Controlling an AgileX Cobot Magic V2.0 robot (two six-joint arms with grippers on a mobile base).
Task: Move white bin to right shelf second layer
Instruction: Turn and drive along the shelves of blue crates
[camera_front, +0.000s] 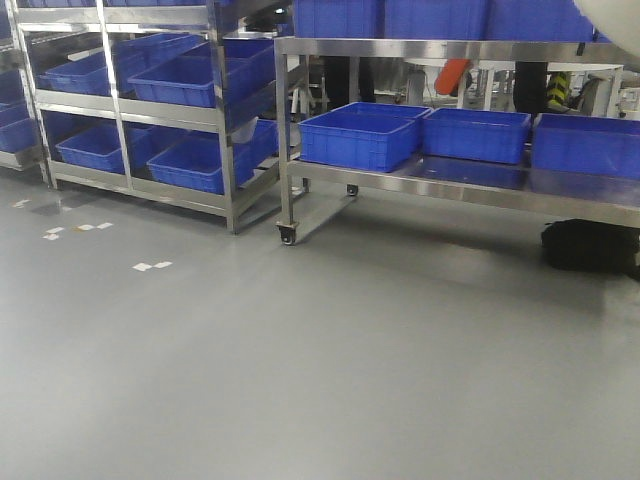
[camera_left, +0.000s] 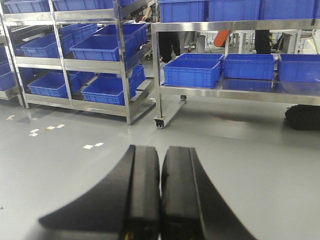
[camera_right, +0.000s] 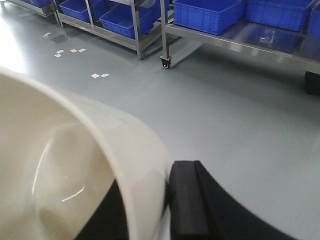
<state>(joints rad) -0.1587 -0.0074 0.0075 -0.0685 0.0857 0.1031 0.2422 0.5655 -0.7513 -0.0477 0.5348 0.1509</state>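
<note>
White bin (camera_right: 75, 165): hung above the grey floor (camera_right: 225, 100), bowl left of the right fingers.
Right fingers (camera_right: 186, 200): clamped on its rim.
Left fingers (camera_left: 145, 190): pressed together, empty.
Blue crates (camera_left: 192, 72): on steel racks (camera_left: 123, 65) well beyond both.

White bin (camera_right: 65, 165) is glossy, smooth plastic; blue crates (camera_front: 360, 140) probably matt plastic.

We see a glossy cream-white plastic bin (camera_right: 127, 150), a black left claw (camera_left: 160, 152), blue plastic crates (camera_front: 358, 135), silvery steel racks (camera_front: 229, 170) and grey floor (camera_front: 300, 370).
</note>
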